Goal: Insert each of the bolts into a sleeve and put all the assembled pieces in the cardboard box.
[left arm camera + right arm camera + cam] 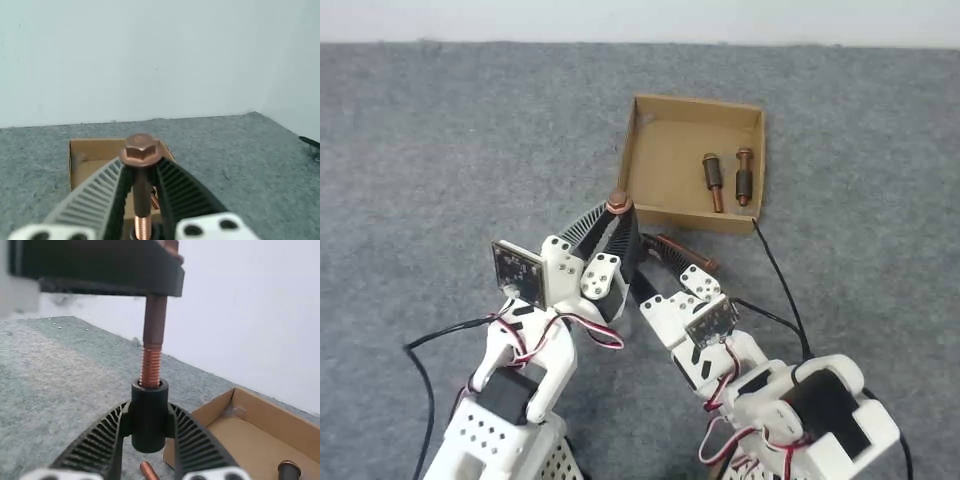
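Left gripper (141, 172) clamped on upright bolt (140, 150), right gripper (148, 412) squeezing sleeve (148, 432) around its threaded tip, box (265, 415) edge just beyond fingertips

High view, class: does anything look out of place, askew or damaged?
Nothing stands out. The bolt in the left gripper lines up with the sleeve in the right gripper, its tip in the opening, and two assembled pieces lie inside the cardboard box.
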Available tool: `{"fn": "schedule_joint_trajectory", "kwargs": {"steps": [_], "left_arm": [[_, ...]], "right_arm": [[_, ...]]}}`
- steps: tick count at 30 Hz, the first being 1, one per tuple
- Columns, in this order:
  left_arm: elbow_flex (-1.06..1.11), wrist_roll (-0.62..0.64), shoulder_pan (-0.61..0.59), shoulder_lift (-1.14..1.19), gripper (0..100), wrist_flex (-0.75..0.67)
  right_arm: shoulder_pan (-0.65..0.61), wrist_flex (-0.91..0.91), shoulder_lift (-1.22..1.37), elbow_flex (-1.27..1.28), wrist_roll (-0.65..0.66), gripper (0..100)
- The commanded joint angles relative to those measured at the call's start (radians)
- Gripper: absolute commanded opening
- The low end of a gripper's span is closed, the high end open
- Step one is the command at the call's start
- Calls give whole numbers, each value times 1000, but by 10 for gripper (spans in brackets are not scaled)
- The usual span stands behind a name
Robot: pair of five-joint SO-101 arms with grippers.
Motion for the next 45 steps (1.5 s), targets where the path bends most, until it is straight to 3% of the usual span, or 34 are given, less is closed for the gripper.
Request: {"fn": "schedule_joint_trajectory", "kwargs": {"steps": [1,39,45], "left_arm": [[-7,-6,6,-17,11,-29],[179,-6,-2,-25,13,-34],[179,-3,-2,-25,115,-29]], "right_arm": [[27,-25,-67,17,-11,6],[28,-25,-67,17,-5,6],[28,-25,-67,17,-5,6]]}}
